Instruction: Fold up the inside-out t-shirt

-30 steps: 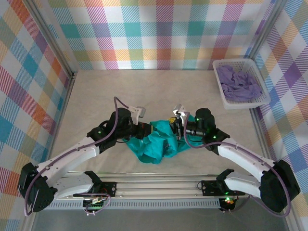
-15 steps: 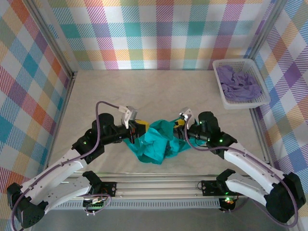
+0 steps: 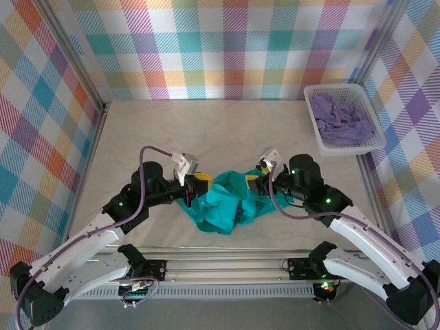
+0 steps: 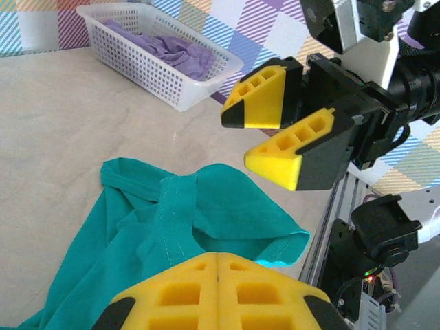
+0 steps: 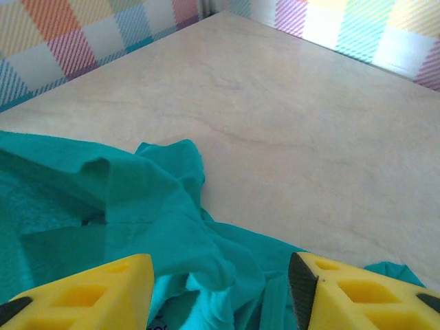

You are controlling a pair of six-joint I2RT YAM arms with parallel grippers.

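Well, my left gripper is pinched together above the crumpled teal-green cotton t-shirt, holding nothing I reckon, while my right gripper stands apart and empty over the cloth's far side. Well beyond the right gripper, a white plastic mesh basket holds a bunched lavender-purple garment.
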